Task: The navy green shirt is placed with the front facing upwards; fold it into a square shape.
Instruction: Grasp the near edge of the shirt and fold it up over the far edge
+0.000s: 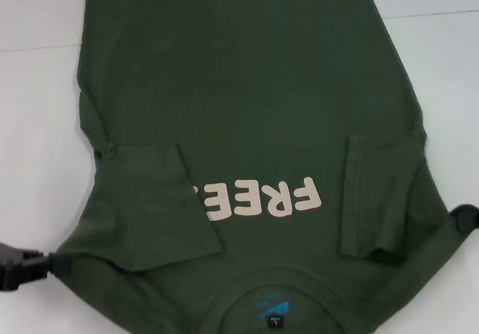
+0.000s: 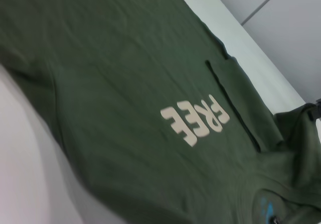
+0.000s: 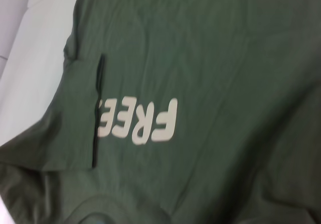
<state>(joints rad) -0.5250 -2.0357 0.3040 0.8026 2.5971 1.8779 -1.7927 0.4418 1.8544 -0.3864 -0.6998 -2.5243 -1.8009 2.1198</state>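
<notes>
**Reporter:** What lies on the table?

**Photographer:** A dark olive-green short-sleeved cotton T-shirt (image 1: 254, 94), spread front-up across a white tabletop (image 1: 37, 19) in the head view. Its collar sits at the near edge, closest to the robot, and its hem runs toward the far side. Both sleeves are folded inward over the chest.

**Reporter:** And the lettering?

**Photographer:** A cream "FREE" print (image 1: 262, 198) shows upside down from the head camera. The left-hand folded sleeve (image 1: 161, 199) covers the end of the print; the right-hand folded sleeve (image 1: 378, 195) lies just beside the print, apart from it. Inside the crew neck sits a black label with a blue logo (image 1: 275, 311).

**Reporter:** Where are the grippers?

**Photographer:** The left gripper (image 1: 34, 265), black, is at the shirt's near left corner, by the shoulder, its tip touching the cloth edge. The right gripper (image 1: 465, 218) shows only as a dark sliver at the shirt's near right edge; the same dark piece appears at the rim of the left wrist view.

**Reporter:** Are the jaws spread or pinching fabric?

**Photographer:** Both are closed, pinching fabric at the shirt's edges.

**Reporter:** What do the wrist cameras add?

**Photographer:** Both show the green cloth and the cream print, with white table at the shirt's edge.
</notes>
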